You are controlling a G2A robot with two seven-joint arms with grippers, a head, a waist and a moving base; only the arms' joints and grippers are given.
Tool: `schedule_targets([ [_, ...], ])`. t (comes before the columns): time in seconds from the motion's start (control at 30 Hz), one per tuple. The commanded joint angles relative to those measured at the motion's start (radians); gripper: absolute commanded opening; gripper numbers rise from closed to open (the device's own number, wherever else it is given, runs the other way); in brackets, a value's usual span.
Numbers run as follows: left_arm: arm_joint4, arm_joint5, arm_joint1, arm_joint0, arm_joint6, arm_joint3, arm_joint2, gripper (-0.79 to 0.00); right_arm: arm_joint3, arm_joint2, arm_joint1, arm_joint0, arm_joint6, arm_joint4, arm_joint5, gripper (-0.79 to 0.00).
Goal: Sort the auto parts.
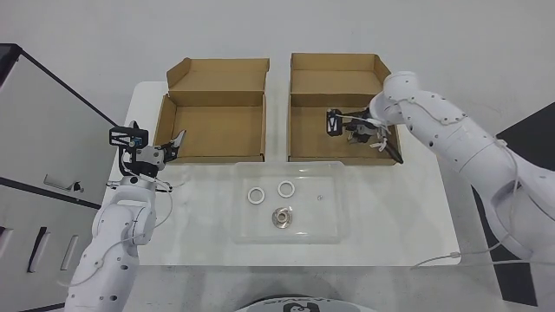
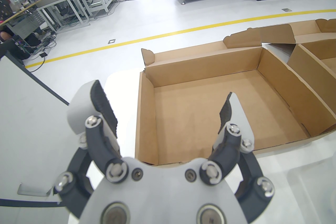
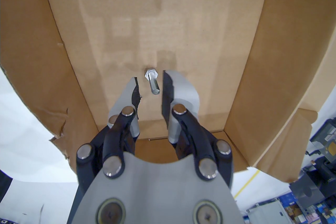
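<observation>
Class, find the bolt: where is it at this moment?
In the right wrist view the bolt is inside the right cardboard box, between the open fingers of the right gripper, touching neither.

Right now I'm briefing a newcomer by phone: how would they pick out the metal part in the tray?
On the white table, just before the robot, lies a clear plastic tray holding three small parts. The round silver metal part lies nearest the robot; its two neighbours are white rings.

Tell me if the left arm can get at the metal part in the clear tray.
Probably yes: the left gripper, jaws open, sits by the left box; the metal part lies uncovered in the tray, nothing between them.
</observation>
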Motion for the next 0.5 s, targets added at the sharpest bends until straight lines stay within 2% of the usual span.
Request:
schedule_targets([
  [0.0, 0.0, 0.0, 0.0, 0.0, 0.0, 0.0, 0.0, 0.0, -0.006, 0.008, 0.004, -0.003, 0.003, 0.001, 0.001, 0.0],
  [0.27, 0.0, 0.0, 0.0, 0.0, 0.0, 0.0, 0.0, 0.0, -0.076, 0.08, 0.044, -0.008, -0.011, 0.033, -0.002, 0.0],
  [0.47, 0.0, 0.0, 0.0, 0.0, 0.0, 0.0, 0.0, 0.0, -0.223, 0.204, 0.127, -0.032, 0.008, 0.124, -0.019, 0.0],
])
